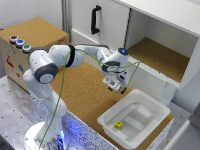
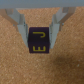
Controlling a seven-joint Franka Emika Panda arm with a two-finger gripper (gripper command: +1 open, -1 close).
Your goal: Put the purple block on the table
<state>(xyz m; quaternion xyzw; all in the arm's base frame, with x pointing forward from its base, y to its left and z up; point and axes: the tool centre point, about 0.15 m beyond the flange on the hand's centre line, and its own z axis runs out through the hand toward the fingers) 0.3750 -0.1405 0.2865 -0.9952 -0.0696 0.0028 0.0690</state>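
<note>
- Gripper point(image 1: 116, 86) hanging over the table point(image 1: 85, 95), just left of the white bin point(image 1: 150, 107) in the exterior view, pointed straight down so the release can go onto bare cork.
- Clenched on the purple block point(image 2: 39, 41): in the wrist view, both fingers point(image 2: 21, 24) pressing its opposite side faces, block squarely between them, yellow markings on its upper face.
- Block too small and too hidden by the hand to pick out in the exterior view; known from the wrist view only.
- Nothing but cork behind the block in the wrist view, so the drop spot looks free; the block hangs well above the surface.
- Yellow cube point(image 1: 118, 125) lying inside the bin, near its front corner, well apart from the gripper and no part of this job.
- White cabinet point(image 1: 160, 35) standing open on the far right, cork-topped box with coloured buttons point(image 1: 20, 42) on the far left; both away from the arm's path.
- Judgement: carry almost finished; remaining work likely a descent, then parting the fingers and lifting clear without nudging the block.
</note>
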